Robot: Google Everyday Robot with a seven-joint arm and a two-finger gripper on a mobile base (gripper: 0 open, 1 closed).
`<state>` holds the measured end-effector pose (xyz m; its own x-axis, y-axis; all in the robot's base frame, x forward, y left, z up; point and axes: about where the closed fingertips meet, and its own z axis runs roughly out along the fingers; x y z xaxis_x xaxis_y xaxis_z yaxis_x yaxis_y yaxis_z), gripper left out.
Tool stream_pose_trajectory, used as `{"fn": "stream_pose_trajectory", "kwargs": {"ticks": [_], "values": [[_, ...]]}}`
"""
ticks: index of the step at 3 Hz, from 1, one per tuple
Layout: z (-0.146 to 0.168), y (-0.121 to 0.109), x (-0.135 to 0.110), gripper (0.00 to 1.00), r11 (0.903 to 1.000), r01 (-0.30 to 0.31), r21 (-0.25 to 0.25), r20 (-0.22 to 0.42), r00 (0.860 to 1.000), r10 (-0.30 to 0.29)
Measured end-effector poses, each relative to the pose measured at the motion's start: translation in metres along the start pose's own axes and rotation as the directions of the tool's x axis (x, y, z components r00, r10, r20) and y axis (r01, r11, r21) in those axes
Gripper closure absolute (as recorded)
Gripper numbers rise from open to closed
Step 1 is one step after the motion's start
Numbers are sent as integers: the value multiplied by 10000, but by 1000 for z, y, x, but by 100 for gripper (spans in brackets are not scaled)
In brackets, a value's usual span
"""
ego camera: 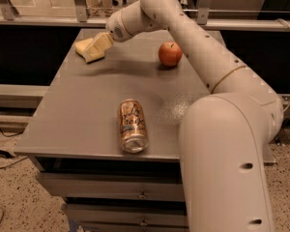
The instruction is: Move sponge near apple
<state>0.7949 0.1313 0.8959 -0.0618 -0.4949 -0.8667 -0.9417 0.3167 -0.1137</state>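
One gripper (100,45) upper left, at sponge (81,46); open or closed unclear. Apple (170,53) upper centre, well apart from sponge.

No lettering can be read: the only print is an illegible pale scrawl on the drink can (132,124), lying well nearer the camera than the gripper (97,47), which hangs over the sponge (82,46) at the table's (77,115) far-left corner.
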Motion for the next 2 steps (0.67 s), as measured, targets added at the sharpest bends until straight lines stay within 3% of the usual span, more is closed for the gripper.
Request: {"fn": "stream_pose_trajectory", "kwargs": {"ticks": [1,2], "values": [[28,3,8,0,9992,-380,135,-719,9967,389],[42,7,24,0,9953,-890,390,-1472,9846,939]]}}
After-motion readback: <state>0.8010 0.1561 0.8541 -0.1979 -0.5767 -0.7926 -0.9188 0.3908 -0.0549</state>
